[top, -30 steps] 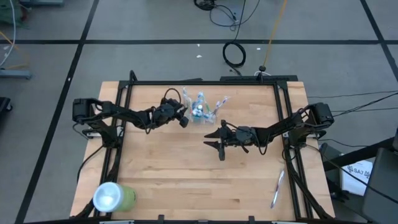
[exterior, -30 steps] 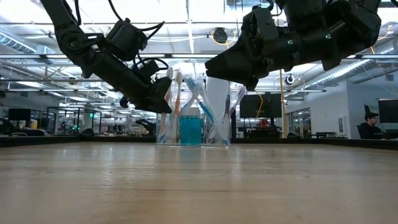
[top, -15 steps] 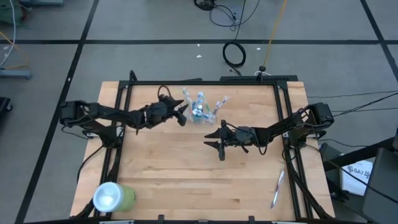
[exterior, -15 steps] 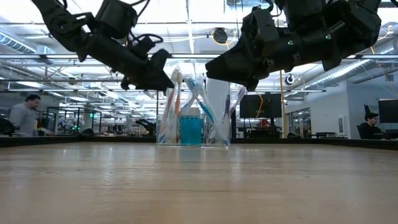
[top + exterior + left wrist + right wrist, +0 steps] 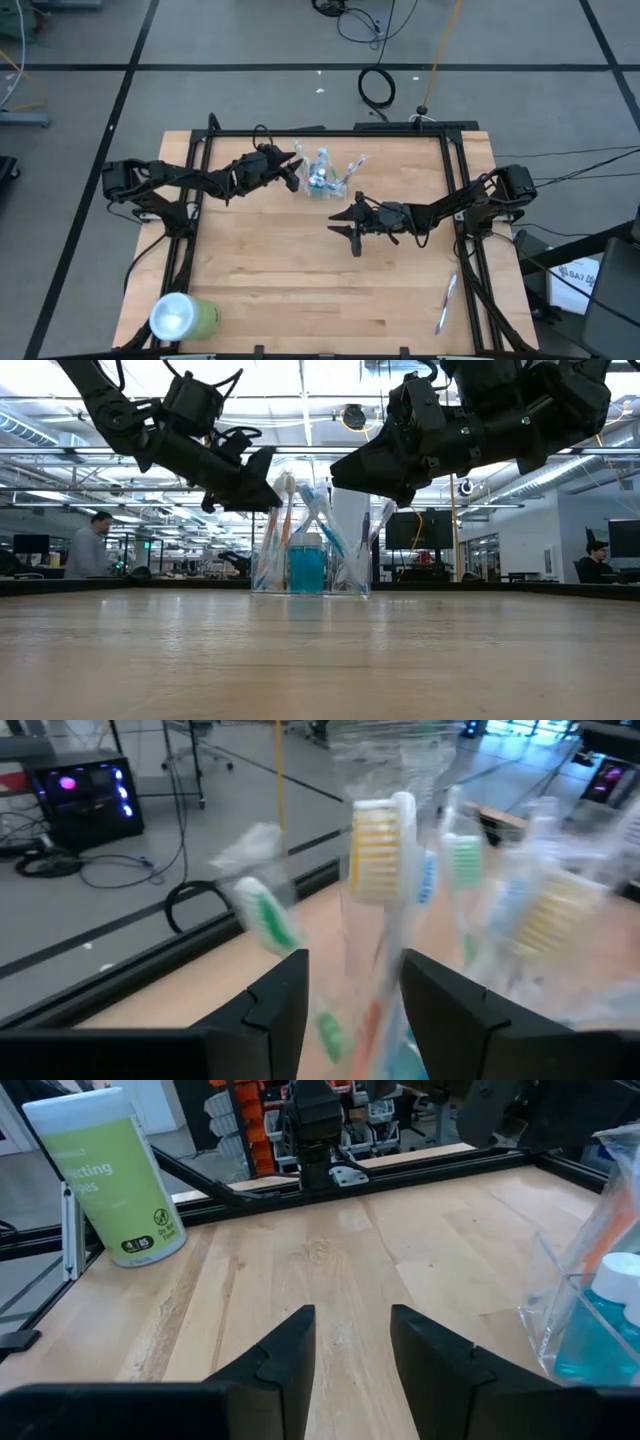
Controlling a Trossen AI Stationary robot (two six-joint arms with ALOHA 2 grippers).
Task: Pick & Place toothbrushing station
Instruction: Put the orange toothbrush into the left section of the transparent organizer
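The toothbrushing station [image 5: 322,175] is a clear plastic box holding several toothbrushes and two blue bottles. It stands on its base on the table near the far edge, and also shows in the low view [image 5: 310,555]. My left gripper [image 5: 293,170] is open, just left of the station at the height of the brush heads [image 5: 268,488]. In the left wrist view its fingers [image 5: 352,970] frame a yellow-bristled toothbrush [image 5: 378,850] in a clear wrapper, without touching it. My right gripper [image 5: 343,228] is open and empty, above the table's middle, near side of the station [image 5: 600,1310].
A light-green canister with a whitish top [image 5: 180,318] stands at the table's near left corner and shows in the right wrist view [image 5: 105,1175]. A thin pale stick [image 5: 445,303] lies by the right rail. A black frame [image 5: 200,200] borders the table. People show in the room behind.
My left gripper has risen from beside the station's lower part to the height of the brush heads. It has also shifted toward the table's far edge, staying close to the station's left side. The station and my right gripper have kept still.
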